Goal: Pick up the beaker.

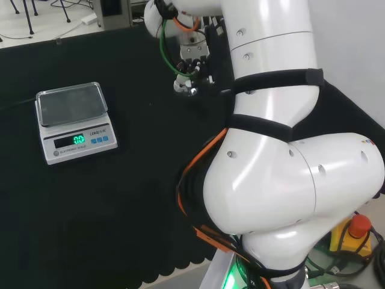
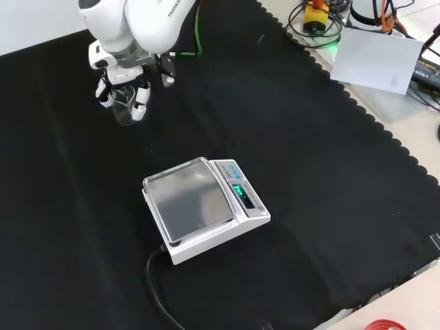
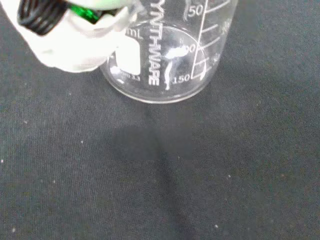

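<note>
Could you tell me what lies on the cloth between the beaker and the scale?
Nothing: in the front view, the stretch of black cloth between the beaker, which is held in the hand, and the scale is bare.

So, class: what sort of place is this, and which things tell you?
Probably a robotics lab set up for chemistry work: a graduated glass beaker in the hand, a digital scale on black cloth, and an emergency stop button by the arm's base.

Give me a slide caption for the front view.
The hand holds a clear beaker above black cloth, behind a digital scale.
</note>
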